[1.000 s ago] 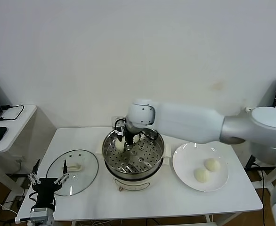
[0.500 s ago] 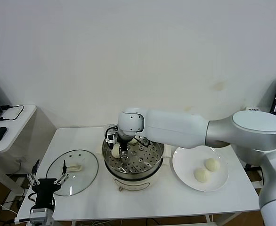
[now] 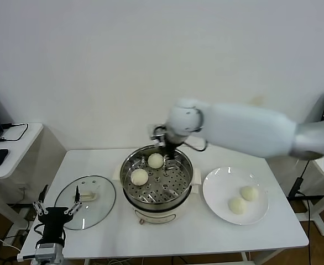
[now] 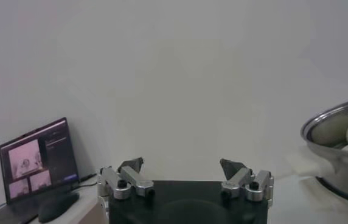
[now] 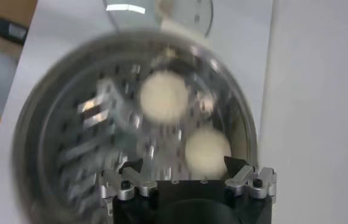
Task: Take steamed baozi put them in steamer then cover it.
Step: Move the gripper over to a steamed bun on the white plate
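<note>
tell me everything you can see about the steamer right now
The steamer is a round, shiny steel basket with a perforated floor, seated upright in a cream-white pot base on the white table, between the glass lid and the white plate. It is uncovered. Two creamy-white baozi lie on its floor, one near the back and one toward the lid side. The right gripper hangs open and empty above the back rim, touching nothing.

Two baozi [image 3: 139,176] in steamer [image 3: 184,190]; cover [image 3: 98,207] lies beside.
</note>
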Controlling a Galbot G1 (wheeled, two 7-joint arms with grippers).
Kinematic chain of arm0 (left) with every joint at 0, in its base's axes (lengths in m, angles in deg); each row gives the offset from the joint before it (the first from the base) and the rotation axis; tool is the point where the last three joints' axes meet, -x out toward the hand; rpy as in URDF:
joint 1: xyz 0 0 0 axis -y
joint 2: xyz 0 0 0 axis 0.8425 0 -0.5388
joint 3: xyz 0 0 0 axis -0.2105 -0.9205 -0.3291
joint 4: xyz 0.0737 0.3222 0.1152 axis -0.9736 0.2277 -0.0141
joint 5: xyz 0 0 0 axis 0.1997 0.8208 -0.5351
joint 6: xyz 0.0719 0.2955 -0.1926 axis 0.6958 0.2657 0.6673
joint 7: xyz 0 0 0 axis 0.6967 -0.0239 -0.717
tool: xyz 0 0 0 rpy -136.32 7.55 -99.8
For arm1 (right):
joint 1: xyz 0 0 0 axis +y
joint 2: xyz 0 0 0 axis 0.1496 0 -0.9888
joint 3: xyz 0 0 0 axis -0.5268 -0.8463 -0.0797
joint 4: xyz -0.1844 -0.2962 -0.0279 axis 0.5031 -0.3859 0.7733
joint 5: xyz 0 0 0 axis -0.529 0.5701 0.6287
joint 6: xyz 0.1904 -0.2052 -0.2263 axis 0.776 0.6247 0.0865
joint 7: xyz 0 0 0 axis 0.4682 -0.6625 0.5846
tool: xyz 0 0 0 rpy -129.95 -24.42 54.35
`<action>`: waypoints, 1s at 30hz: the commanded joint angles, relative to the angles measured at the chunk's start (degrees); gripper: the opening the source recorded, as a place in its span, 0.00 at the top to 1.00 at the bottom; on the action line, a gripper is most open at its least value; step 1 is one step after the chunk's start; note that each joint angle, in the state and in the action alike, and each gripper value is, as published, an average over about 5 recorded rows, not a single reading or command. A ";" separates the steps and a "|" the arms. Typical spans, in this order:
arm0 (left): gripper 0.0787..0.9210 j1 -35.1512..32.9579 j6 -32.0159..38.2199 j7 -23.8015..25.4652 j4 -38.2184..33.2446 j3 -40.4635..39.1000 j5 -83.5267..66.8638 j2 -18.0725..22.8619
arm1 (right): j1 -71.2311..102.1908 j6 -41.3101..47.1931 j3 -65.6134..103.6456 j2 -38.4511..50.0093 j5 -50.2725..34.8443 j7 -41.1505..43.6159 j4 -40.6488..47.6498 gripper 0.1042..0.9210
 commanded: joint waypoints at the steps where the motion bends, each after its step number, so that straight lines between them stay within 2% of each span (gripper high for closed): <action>1: 0.12 -0.07 -0.02 0.01 0.09 -0.61 0.12 0.00 | -2.84 -9.84 -0.73 19.57 8.99 9.17 -7.24 0.12; 6: 0.12 -0.19 0.05 -0.02 0.51 -0.81 0.18 0.01 | 5.01 -13.99 3.87 28.14 15.79 10.19 -7.79 0.12; 12: 0.12 -0.45 0.00 0.02 0.58 -0.72 0.34 -0.08 | 19.54 -16.12 12.55 31.92 22.37 9.18 -7.62 0.12; 22: 0.12 -1.46 0.05 -0.02 0.72 -0.04 0.60 -0.04 | 36.92 -16.66 21.82 30.86 27.33 4.86 -5.46 0.12; 30: 0.12 -1.82 0.05 -0.02 0.70 0.27 0.80 0.21 | 42.66 -16.42 25.15 27.39 29.76 3.38 -1.92 0.12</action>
